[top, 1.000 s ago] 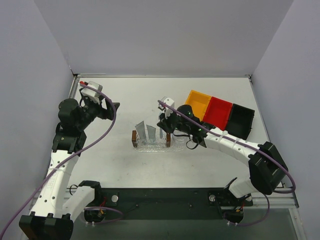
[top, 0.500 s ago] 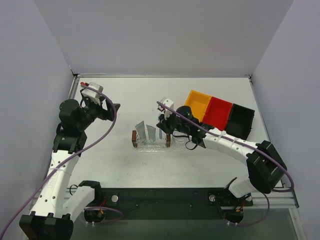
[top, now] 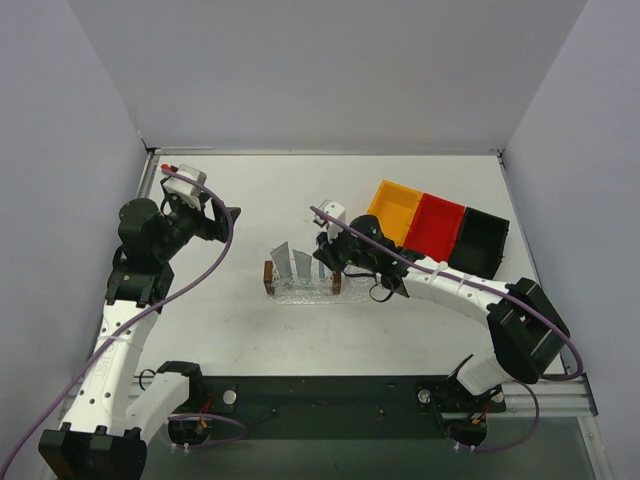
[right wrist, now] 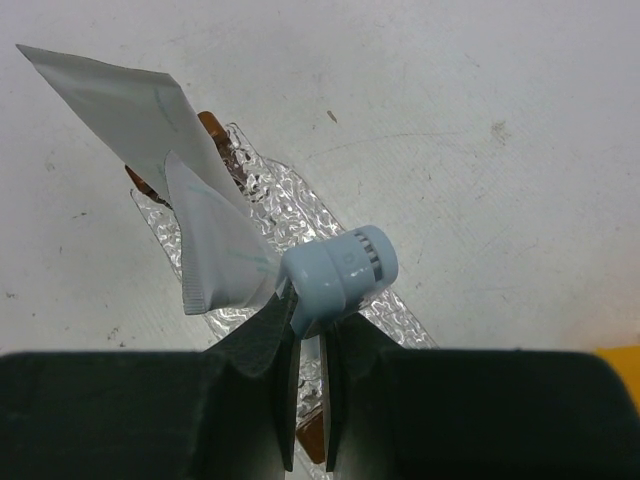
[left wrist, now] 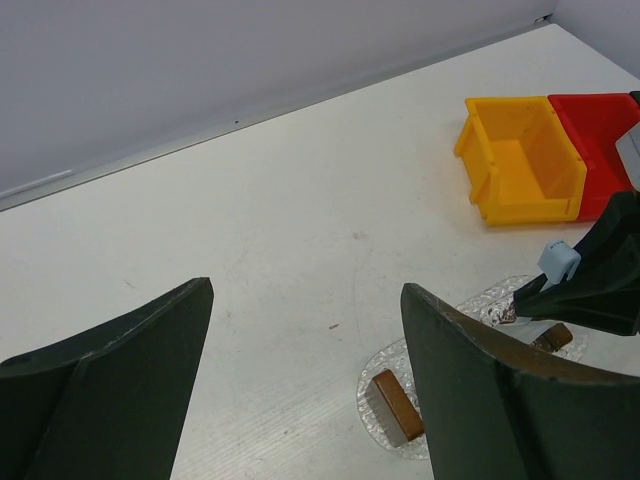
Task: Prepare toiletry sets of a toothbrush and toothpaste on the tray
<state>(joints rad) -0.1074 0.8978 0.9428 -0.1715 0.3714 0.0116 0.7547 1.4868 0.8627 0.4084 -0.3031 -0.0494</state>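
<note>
The transparent bumpy tray (top: 300, 292) lies mid-table, with a small brown block at each end. Two silvery toothpaste tubes (top: 283, 262) stand up over it. My right gripper (top: 328, 254) is at the tray's right end. In the right wrist view it (right wrist: 308, 322) is shut on the pale blue toothbrush just below its thick end, holding it above the tray (right wrist: 290, 205). Both tubes stand beyond. My left gripper (top: 228, 214) is open and empty, up and to the left of the tray (left wrist: 305, 300).
A yellow bin (top: 395, 205), a red bin (top: 437, 222) and a black bin (top: 480, 240) stand in a row at the back right. The left wrist view shows the tray's near end (left wrist: 375, 425) with a brown block (left wrist: 398, 405).
My right gripper has barely moved, still holding the toothbrush over the tray. The left arm has not moved.
</note>
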